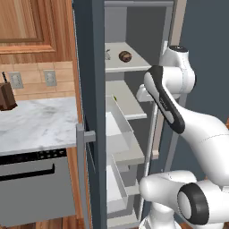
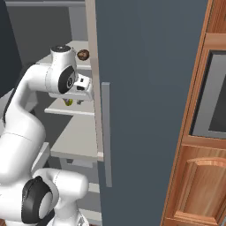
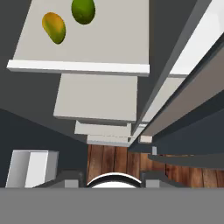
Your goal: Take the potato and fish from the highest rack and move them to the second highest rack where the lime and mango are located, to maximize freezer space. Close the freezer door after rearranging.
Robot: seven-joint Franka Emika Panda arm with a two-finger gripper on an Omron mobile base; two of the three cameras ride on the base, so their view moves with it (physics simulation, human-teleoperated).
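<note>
Freezer (image 1: 134,31) stands open; freezer door (image 1: 89,89) swung out toward the near left, its white bins (image 1: 120,129) facing the shelves. A second slate-blue panel with a grey bar handle (image 2: 106,132) covers the right side in the right base view.

Top rack (image 1: 134,67): potato (image 1: 125,56) sits near the middle, dark brown, resting on the shelf. A small grey item to its left at the rack's edge is likely the fish (image 1: 108,54); too small to confirm shape. Potato (image 2: 83,54) also seen from the right, behind the arm's upper joint.

Second rack (image 3: 109,48): lime (image 3: 83,11) and mango (image 3: 54,27) lie side by side, close but apart, toward the front half of the shelf. A yellow-green spot (image 2: 67,102) under the wrist in the right base view matches the mango.

Arm reaches into the freezer at second-rack height, wrist just right of that shelf. Hand camera looks down past the shelf fronts to the wooden floor (image 3: 113,159).

Claw: fingertips barely show at the bottom of the hand view; nothing between them; whether wide or narrow, cannot tell.
</note>
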